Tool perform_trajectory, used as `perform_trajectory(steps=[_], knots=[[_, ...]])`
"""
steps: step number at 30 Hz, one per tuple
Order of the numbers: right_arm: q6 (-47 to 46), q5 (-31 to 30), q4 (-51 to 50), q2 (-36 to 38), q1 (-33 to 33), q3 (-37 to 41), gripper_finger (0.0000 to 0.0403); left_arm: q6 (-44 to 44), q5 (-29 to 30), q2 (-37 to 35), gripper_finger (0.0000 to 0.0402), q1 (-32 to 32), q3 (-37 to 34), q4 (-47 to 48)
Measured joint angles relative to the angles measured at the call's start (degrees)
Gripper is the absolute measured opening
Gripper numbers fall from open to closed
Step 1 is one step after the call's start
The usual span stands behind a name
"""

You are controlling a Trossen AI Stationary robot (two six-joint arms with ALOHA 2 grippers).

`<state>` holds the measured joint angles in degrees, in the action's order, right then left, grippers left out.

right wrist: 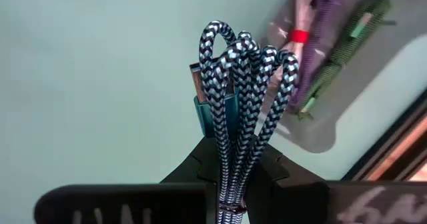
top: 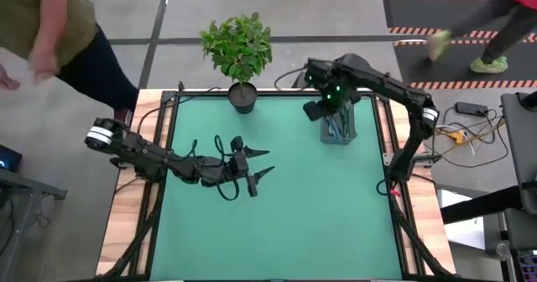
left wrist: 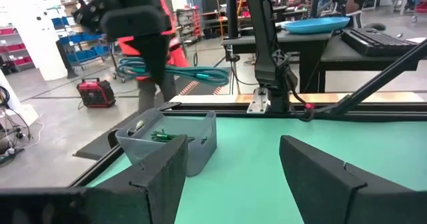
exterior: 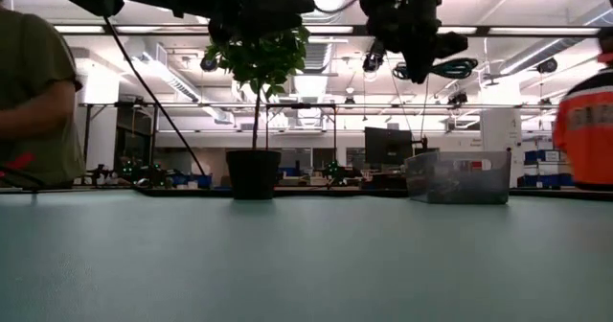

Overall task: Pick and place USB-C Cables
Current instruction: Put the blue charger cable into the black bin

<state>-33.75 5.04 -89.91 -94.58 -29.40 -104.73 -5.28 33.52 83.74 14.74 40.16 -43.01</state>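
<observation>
Clamped on teal cable (right wrist: 240, 91), right gripper (right wrist: 235, 177) above bin (top: 338, 131); left gripper (left wrist: 233, 177) apart, idle. Purple, green, white inside; teal left.

Dark jointed arms, silver collars, green LED (top: 335, 89)

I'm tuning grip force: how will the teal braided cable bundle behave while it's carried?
Probably floppy: in the right wrist view the teal cable bundle fans into loose loops above the right gripper, which is shut on it. Likely light, since it hangs from a thin pinch in the low view. The braided sheath may resist slipping.
</observation>
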Motion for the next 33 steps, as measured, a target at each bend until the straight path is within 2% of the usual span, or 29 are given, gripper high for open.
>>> perform_trajectory(steps=[9, 14, 25, 33], knots=[[-0.12, -0.19, -0.07, -5.19, -13.48, 0.00, 0.0023, 0.42, -0.04, -0.28, 0.0221, 0.05, 0.02, 0.03], [-0.87, 1.09, -0.07, -9.57, -18.32, 0.02, 0.0023, 0.42, -0.04, -0.28, 0.0221, 0.11, -0.09, 0.11], [-6.03, 1.26, -0.13, -14.97, -21.34, 0.04, 0.0023, 0.39, -0.07, -0.28, 0.0221, 0.26, -0.15, 0.33], [-6.35, 0.97, -0.09, -17.71, -21.55, 0.04, 0.0023, 0.39, -0.07, -0.28, 0.0221, 0.26, -0.22, 0.46]])
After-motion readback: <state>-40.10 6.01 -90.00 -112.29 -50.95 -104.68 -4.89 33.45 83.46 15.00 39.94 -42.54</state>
